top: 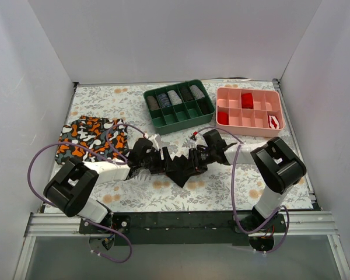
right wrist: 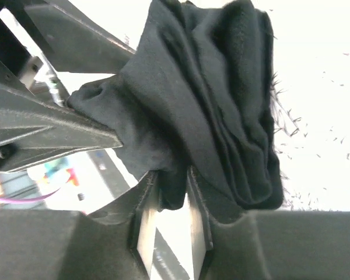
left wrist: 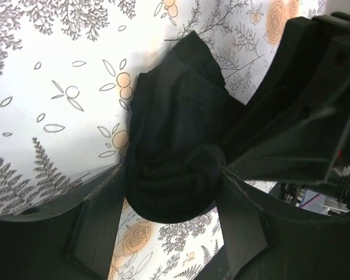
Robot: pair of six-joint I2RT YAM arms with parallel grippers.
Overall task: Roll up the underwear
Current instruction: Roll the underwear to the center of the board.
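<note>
The black underwear (top: 178,167) is bunched into a thick roll on the floral tablecloth, between both grippers near the table's middle. My left gripper (top: 157,164) is closing on the rolled end, which shows as a coiled bundle in the left wrist view (left wrist: 172,186). My right gripper (top: 193,161) pinches a fold of the same fabric (right wrist: 221,111) between its fingers (right wrist: 144,224). The two grippers face each other, close together.
Camouflage-patterned underwear (top: 92,139) lies flat at the left. A green divided tray (top: 178,105) with rolled garments and a pink divided tray (top: 248,110) with red rolls stand at the back. White walls enclose the table.
</note>
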